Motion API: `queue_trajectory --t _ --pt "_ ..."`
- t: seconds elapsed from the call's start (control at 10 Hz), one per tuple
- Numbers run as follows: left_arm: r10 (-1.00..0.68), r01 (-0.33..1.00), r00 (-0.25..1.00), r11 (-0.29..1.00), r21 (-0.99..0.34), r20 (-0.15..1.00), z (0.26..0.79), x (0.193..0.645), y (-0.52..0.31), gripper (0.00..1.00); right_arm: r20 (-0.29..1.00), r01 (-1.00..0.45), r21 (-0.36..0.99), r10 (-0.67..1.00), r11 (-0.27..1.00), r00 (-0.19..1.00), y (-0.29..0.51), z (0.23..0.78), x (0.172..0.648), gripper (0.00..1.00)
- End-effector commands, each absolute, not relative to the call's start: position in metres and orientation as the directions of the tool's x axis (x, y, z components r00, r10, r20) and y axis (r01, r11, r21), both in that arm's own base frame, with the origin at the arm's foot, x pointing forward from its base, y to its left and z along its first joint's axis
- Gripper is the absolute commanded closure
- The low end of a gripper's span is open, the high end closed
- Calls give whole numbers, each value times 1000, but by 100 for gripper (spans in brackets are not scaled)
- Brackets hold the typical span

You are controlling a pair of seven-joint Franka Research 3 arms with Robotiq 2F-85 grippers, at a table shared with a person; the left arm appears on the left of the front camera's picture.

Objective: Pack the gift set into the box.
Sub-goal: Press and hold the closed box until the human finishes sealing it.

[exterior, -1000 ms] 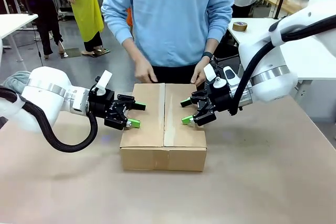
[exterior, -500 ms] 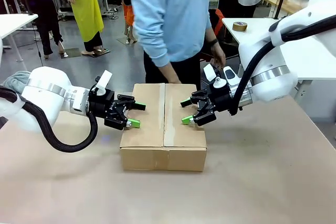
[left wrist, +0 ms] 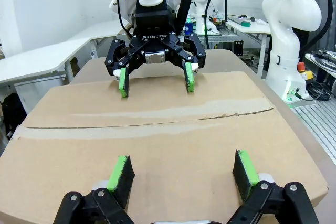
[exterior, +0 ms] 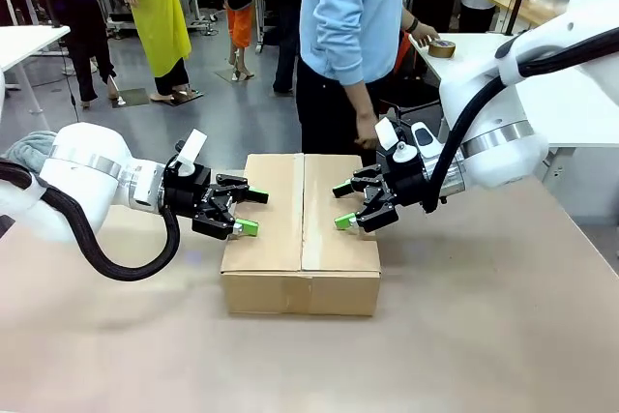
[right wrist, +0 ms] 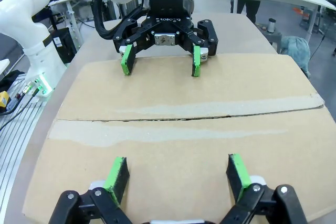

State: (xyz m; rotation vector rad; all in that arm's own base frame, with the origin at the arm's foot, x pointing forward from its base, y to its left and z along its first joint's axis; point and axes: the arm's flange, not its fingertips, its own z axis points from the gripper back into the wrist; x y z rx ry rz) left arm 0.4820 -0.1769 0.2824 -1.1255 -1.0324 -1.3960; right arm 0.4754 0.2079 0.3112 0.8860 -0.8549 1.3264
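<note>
I hold both arms over the closed box, which sits mid-table, nearer the far edge, its two long top flaps folded flat and meeting at a centre seam. My left gripper hovers at the box's left edge and my right gripper over its right flap, each with jaws spread wide and gripping nothing, green pads poised just above the cardboard; I judge they are there to press the flaps down while the seam waits for sealing. The person at the far edge turns toward a roll of tape on the side table. The box is plain brown corrugated card, shallow and rectangular, with pale streaks along the seam. I cannot see the gift set; presumably it lies inside.
</note>
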Motion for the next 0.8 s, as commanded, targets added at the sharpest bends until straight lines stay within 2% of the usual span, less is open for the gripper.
queue_trajectory --t 0.0,0.7 --pt "-195 993 -52 -110 31 979 280 481 -177 0 907 -999 28 420 41 43 207 308 473 0" --pt "-195 993 -52 -110 31 979 280 481 -177 0 907 -999 28 420 41 43 207 308 473 0"
